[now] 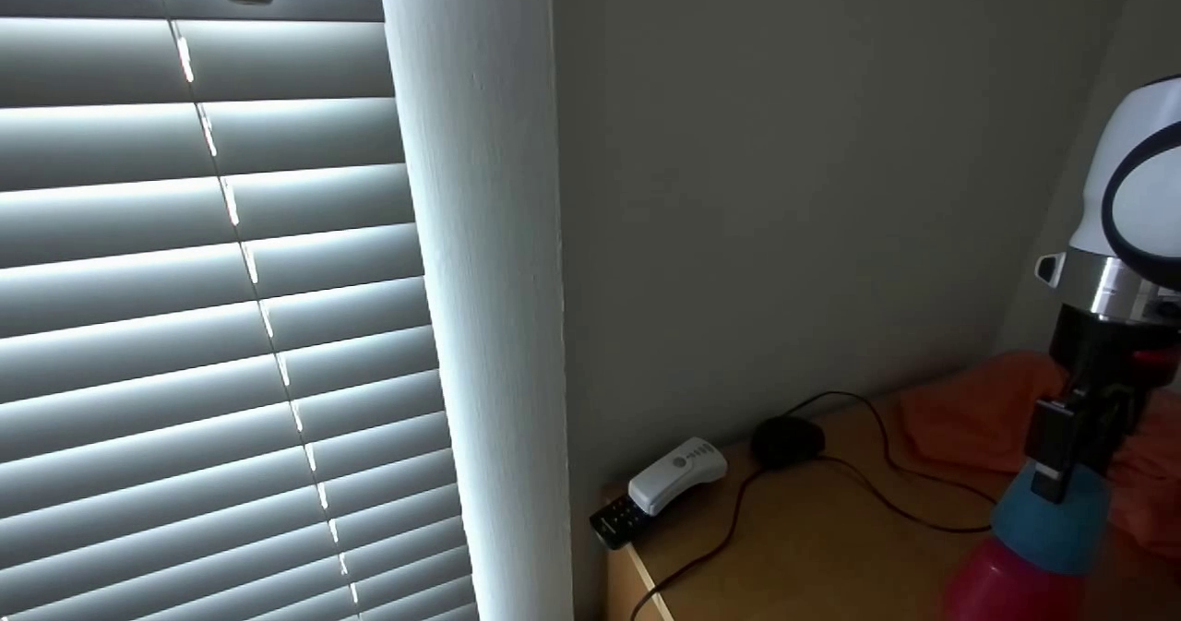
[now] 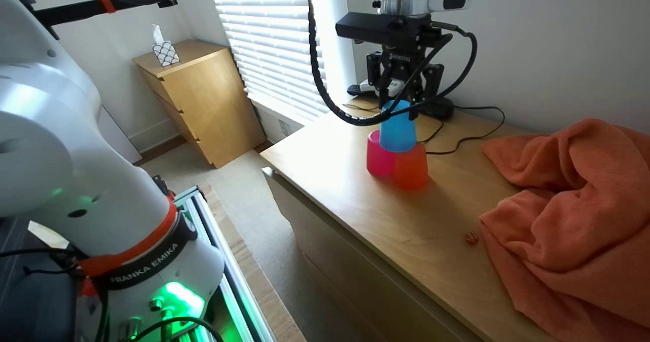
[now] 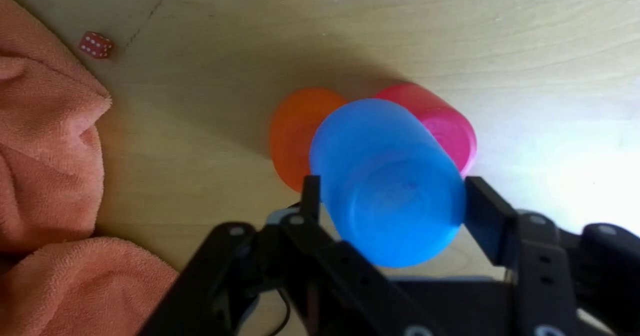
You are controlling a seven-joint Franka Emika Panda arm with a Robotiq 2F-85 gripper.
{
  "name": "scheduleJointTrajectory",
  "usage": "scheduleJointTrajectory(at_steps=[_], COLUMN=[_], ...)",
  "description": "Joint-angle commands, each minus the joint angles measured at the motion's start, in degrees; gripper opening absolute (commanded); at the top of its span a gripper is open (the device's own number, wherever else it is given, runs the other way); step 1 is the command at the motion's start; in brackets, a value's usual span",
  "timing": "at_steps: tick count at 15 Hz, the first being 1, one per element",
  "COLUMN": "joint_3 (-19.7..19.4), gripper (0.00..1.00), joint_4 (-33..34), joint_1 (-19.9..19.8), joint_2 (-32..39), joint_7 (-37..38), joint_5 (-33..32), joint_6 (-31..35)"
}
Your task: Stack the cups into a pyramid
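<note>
One wooden tabletop (image 2: 345, 189) bears an orange cloth (image 2: 584, 205) at right in an exterior view. Left of it, the gripper (image 2: 397, 111) is releasing an upturned blue cup (image 2: 397, 136) between its fingers (image 3: 487, 218), over a pink cup (image 2: 376, 156) and, nearer right, an orange cup (image 2: 412, 169); a red die (image 2: 472, 238) lies beside the cloth.

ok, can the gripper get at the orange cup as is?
Probably not: the gripper is still letting go of the blue cup, which partly covers the orange cup in the wrist view.
</note>
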Motion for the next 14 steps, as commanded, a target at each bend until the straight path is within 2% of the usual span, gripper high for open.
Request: scheduleJointTrajectory(at_steps=[1,5,9,14], joint_3=[0.3,0.2,0.1,-0.4], gripper=[1.00,1.00,1.00,1.00], joint_4=[0.7,0.0,-2.2,-3.3], joint_1=[-0.4,-0.5,-0.8,-0.9], joint_2=[0.6,-0.7,-6.2,-14.1], joint_7=[-0.6,-0.1,1.6,1.1], joint_5=[-0.4,-1.0,-4.3,-3.3], joint_6=[-1.9,-1.3,-0.8,-2.7])
